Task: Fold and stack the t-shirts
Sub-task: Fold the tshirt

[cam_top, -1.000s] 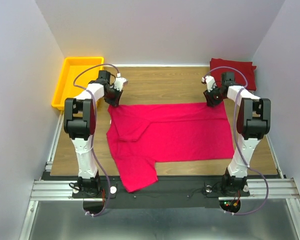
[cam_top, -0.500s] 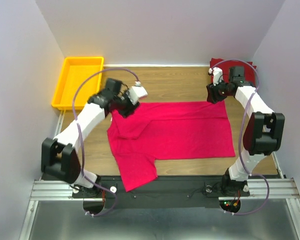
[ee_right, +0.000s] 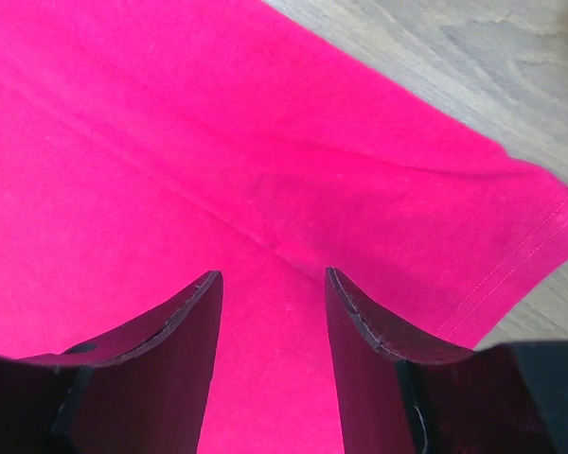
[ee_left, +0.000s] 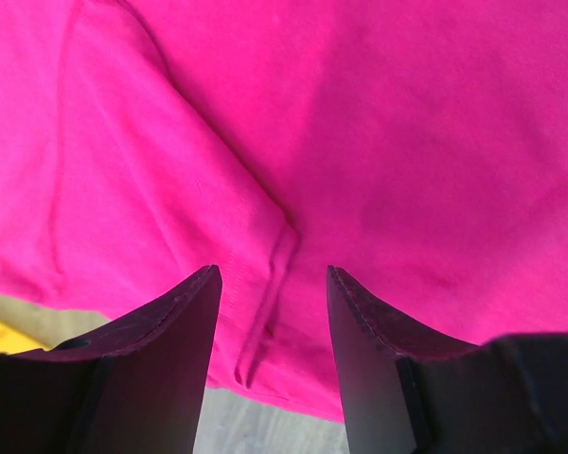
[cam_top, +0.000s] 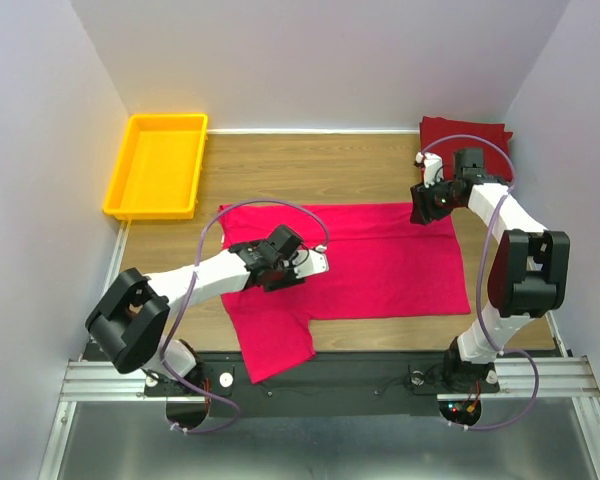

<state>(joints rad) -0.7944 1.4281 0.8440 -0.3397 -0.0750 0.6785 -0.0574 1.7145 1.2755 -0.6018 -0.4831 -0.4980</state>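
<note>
The magenta-pink t-shirt (cam_top: 380, 260) lies spread flat across the middle of the table, one sleeve (cam_top: 275, 350) reaching the near edge. My left gripper (cam_top: 275, 270) hovers open over its left part. In the left wrist view (ee_left: 270, 274) the jaws straddle a stitched hem fold (ee_left: 265, 303) without holding it. My right gripper (cam_top: 422, 210) is open over the shirt's far right corner. The right wrist view (ee_right: 270, 274) shows flat pink cloth (ee_right: 170, 142) between the jaws. The crimson t-shirt (cam_top: 470, 133) lies folded at the back right corner.
A yellow plastic tray (cam_top: 130, 190) stands at the back left, on the wooden tabletop (cam_top: 310, 165). Grey walls close in the sides and back. A black bar and metal rail run along the near edge.
My left arm has swung from the shirt's far left corner down and right over its left middle. My right gripper rose toward the back, then came back over the far right corner.
</note>
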